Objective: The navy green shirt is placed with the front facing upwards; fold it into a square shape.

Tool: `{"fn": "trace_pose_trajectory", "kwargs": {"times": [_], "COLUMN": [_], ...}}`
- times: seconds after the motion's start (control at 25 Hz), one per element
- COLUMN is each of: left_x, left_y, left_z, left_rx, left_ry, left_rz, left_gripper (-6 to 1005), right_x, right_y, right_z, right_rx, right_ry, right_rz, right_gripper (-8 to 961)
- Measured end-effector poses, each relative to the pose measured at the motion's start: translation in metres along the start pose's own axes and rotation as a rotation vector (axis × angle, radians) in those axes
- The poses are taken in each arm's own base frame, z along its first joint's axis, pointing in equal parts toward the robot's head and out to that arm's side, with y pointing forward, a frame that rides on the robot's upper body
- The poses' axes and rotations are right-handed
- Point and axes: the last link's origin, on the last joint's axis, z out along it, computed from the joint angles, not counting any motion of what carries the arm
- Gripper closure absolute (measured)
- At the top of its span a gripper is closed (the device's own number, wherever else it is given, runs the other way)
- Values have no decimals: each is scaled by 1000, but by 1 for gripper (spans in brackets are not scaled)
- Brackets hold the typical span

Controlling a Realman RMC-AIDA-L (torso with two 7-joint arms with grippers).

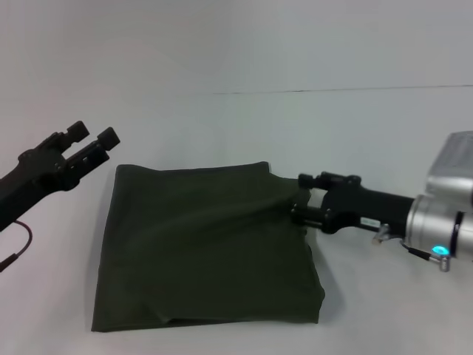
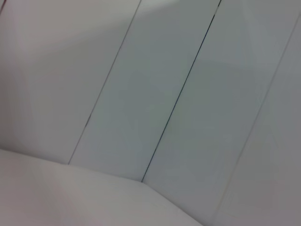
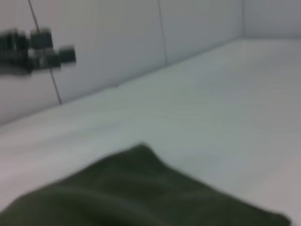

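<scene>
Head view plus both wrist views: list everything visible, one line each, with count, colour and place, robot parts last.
navy green shirt: one, dark olive green, folded into a rough square, lying flat on the table between the two arms; no print or collar showing.
table: one, white, under the shirt.
wall: white panels with dark seams, behind the table.
left gripper: one, black, open, raised above the table off the shirt's far left corner, apart from it.
right gripper: one, black on a silver arm, at the shirt's right edge near the far corner.
</scene>
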Motion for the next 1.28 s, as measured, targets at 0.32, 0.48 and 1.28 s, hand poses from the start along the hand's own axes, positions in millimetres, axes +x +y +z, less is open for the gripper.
{"fn": "trace_pose_trajectory", "kwargs": {"times": [0.32,0.48,1.28], "left_x": [2,-5,-44], "left_y": [13,19,19], "left_z": [-14,-30,-86], "left_rx": [-147,-206,-101], "left_ry": [-147,-249,-306], "left_rz": [69,184,273], "left_gripper": [200,200,192], "right_x": [-7,7,73], "right_y": [15,33,48], "right_z": [-47,-70,-103], "right_rx": [-107,-150,3], "right_ry": [-172,-228,-129], "right_rz": [-44,-125,-84], "right_gripper": [239,239,239]}}
